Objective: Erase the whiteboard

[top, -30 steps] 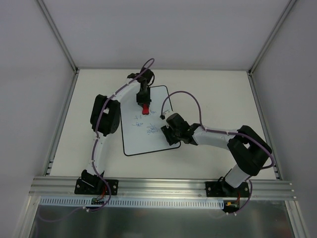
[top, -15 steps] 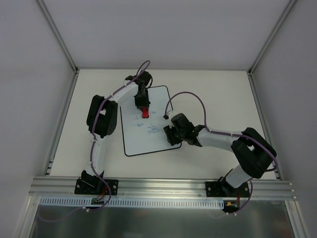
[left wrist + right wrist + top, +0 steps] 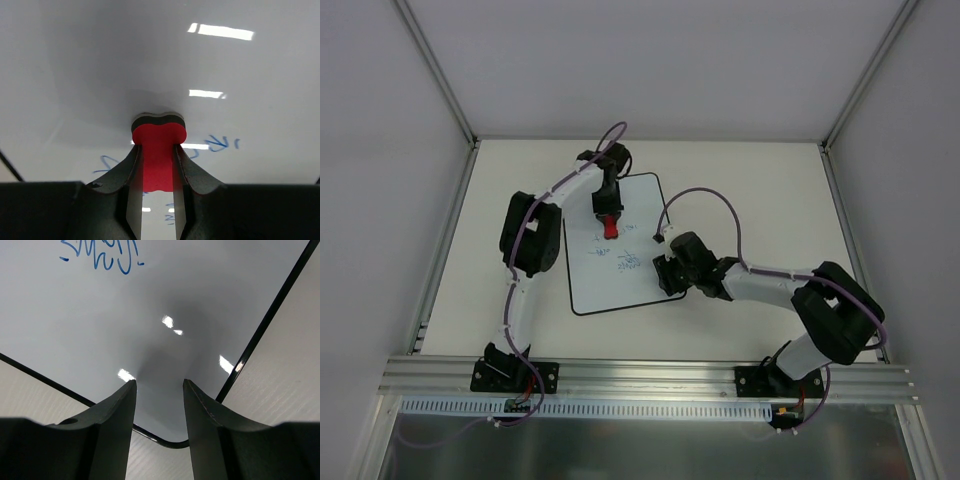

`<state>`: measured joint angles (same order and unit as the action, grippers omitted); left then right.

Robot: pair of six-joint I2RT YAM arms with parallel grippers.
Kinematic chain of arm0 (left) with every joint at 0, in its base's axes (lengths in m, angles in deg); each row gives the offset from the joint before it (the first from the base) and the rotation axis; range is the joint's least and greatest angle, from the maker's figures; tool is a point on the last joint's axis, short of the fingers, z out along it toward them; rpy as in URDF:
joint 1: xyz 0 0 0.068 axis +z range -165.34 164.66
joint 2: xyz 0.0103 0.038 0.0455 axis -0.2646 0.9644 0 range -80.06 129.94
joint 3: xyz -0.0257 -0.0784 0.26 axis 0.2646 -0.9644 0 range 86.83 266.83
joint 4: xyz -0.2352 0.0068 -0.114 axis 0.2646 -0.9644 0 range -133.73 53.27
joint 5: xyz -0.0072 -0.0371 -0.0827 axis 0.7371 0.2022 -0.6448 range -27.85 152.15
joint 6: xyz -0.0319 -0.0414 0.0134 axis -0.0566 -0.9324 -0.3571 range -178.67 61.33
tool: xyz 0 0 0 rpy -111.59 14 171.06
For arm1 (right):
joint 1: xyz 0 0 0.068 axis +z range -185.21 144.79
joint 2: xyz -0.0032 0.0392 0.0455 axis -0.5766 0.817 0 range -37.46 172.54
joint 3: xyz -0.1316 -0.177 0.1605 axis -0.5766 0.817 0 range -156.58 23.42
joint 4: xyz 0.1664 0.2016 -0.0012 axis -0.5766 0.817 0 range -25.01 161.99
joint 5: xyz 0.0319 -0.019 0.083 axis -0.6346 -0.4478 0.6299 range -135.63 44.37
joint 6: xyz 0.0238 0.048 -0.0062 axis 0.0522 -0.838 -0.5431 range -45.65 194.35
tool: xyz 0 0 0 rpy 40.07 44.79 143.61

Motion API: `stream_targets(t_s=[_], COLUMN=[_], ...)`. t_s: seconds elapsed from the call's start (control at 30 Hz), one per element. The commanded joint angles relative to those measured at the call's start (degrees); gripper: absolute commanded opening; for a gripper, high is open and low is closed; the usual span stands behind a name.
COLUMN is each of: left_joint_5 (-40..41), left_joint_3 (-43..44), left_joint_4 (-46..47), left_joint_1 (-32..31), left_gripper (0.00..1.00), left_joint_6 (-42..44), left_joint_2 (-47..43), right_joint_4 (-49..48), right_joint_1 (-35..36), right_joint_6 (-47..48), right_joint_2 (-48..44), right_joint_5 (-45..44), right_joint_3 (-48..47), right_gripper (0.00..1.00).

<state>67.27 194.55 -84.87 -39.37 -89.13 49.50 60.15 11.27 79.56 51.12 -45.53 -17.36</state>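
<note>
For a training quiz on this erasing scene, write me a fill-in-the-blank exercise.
The left gripper is shut on a ____ eraser.
The writing on the whiteboard is ____.
The right gripper, fingers apart, is at a rounded ____ of the whiteboard.
Missing words: red; blue; corner.

Cream table [image 3: 760,180], grey walls [image 3: 640,60], aluminium frame rails [image 3: 650,372].
</note>
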Motion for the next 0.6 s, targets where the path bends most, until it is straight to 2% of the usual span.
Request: stream_targets(t_s=[0.0,0.2,0.33,0.43,0.57], left_joint_5=[-2.4,-3.2,0.1,-0.6,2.4], left_joint_3=[3.2,6.4,4.6,-1.4,-11.1], left_joint_4=[-2.8,-2.7,-2.4,-0.4,3.8], left_joint_1=[-6.6,-11.0,-10.5,-6.9,-2.2], left_gripper=[0.0,0.0,0.0,0.0,0.0], left_joint_6=[0.0,-1.3,-2.4,-4.9,-6.2], left_joint_2=[6.3,9.0,8.2,5.6,-0.3], right_joint_4=[7.6,7.3,7.0,6.6,6.5], right_joint_1=[-0.2,-0.2,-0.2,-0.2,-0.3], right_joint_6=[-1.9,-2.6,-2.9,-2.9,-2.9], right_joint_2=[0.4,-0.3,-0.4,-0.6,-0.8], right_joint_5=[1.4,1.6,1.7,1.7,1.7], right_joint_3=[3.4,4.1,4.7,5.0,5.3], right_gripper=[0.46,0.46,0.46,0.46,0.46])
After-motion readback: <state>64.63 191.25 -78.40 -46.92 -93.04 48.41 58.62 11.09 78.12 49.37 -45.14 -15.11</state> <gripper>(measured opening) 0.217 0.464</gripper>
